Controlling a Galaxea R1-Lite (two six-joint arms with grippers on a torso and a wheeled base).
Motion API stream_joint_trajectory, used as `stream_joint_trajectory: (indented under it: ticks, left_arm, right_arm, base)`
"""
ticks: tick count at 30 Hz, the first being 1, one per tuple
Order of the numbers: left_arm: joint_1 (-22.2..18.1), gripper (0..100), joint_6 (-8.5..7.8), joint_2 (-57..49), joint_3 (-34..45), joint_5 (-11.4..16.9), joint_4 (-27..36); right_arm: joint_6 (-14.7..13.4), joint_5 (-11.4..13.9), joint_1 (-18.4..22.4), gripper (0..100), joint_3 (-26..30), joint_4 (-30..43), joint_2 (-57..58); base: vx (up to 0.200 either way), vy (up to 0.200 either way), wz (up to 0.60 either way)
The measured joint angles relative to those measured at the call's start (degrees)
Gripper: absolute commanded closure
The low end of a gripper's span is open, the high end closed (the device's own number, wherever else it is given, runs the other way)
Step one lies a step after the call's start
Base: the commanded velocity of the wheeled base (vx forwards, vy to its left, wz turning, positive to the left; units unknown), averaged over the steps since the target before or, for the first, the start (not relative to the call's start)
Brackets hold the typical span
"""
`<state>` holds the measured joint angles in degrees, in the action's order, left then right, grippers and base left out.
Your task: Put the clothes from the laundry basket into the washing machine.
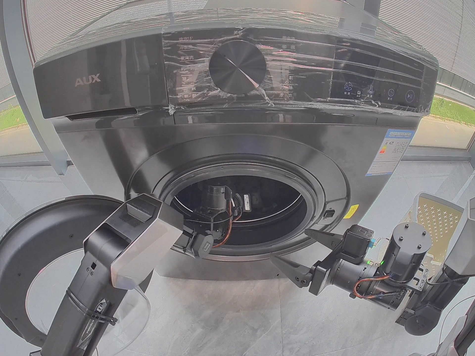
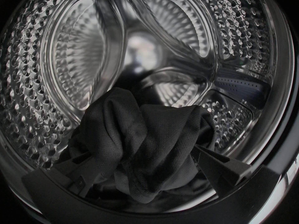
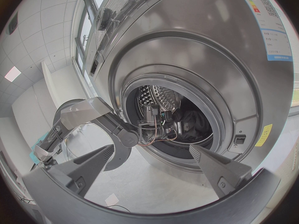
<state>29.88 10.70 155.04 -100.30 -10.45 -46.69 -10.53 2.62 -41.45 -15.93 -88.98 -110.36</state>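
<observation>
- Head view: The washing machine (image 1: 237, 139) stands with its round door (image 1: 44, 258) swung wide to the robot's left. The left arm (image 1: 133, 243) is angled in, with its wrist past the rim of the opening. Outside, low at the front of the machine, the right gripper (image 1: 289, 245) hangs over the floor with jaws spread and nothing between them. Behind that arm is the pale, perforated wall of the laundry basket (image 1: 438, 218), its contents hidden.
- Left wrist view: Inside the dimpled steel drum (image 2: 78, 56), a black garment (image 2: 124, 125) is bunched low and near the front, between the fingers of the left gripper (image 2: 141, 153). The jaws stand wide apart, so the cloth looks released rather than pinched. Folds drape over one finger and press against the other. Whether the bundle rests on the drum or hangs on the gripper cannot be told.
- Right wrist view: The unloaded right gripper (image 3: 151, 148) faces the opening from outside, near the machine but apart from it. The garment (image 3: 194, 125) shows as a dark heap inside the drum, just beyond the left wrist.
- Risk, as judged: Cloth lying over a finger could snag and be dragged back out over the door seal when the arm pulls away. The heap also sits close to the front, so a trailing edge might fall onto the rim. A withdrawal off the centre line could knock the wrist against the opening.
</observation>
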Motion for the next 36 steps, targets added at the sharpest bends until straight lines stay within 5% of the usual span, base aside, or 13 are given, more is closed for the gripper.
stream_joint_trajectory:
  ticks: [12, 24, 36]
  left_arm:
    - [3.3, 0, -0.44, -11.1, 21.5, 0.6, -0.6]
    - [8.3, 0, -0.85, -20.0, 40.1, 0.7, -9.3]
    - [12.1, 0, 0.68, -35.0, 58.1, 0.8, -11.2]
  right_arm:
    - [0.0, 0.0, 0.2, 0, 0.1, 0.0, 0.1]
    - [0.0, 0.0, 0.3, 0, 0.5, 0.0, 0.1]
    - [0.0, 0.0, 0.5, 0, 0.8, 0.0, 0.1]
  base:
    - [0.000, 0.000, 0.00]
    - [0.000, 0.000, 0.00]
    - [0.000, 0.000, 0.00]
